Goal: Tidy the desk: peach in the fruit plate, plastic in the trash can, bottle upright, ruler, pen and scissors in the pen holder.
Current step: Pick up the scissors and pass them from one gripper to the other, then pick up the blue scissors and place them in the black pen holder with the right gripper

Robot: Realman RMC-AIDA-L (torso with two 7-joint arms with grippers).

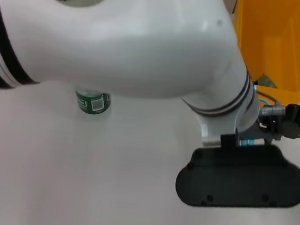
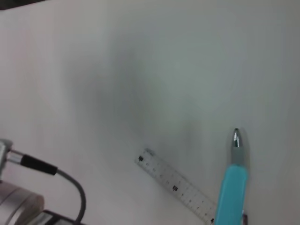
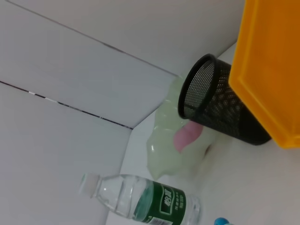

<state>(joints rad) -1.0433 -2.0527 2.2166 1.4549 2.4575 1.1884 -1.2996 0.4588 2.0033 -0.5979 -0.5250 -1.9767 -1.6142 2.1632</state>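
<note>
Clear bottle (image 3: 140, 200) w/ green label, white cap, standing upright.

We see a white desk (image 1: 79, 180) under a white arm with black bands (image 1: 119, 40). Its wrist carries a matte black housing (image 1: 242, 177). The bin (image 1: 276, 45) is bright yellow. The bottle (image 3: 140, 199) is clear plastic with a pale cap and a dark green label bearing white marks. The pen holder (image 3: 215, 108) is black mesh. Beside it we see a pale green fruit plate (image 3: 166, 140) with a pink peach (image 3: 187, 136). The pen (image 2: 232, 187) is grey with a silver tip, and the ruler (image 2: 178, 185) is translucent grey with dark markings.
</note>
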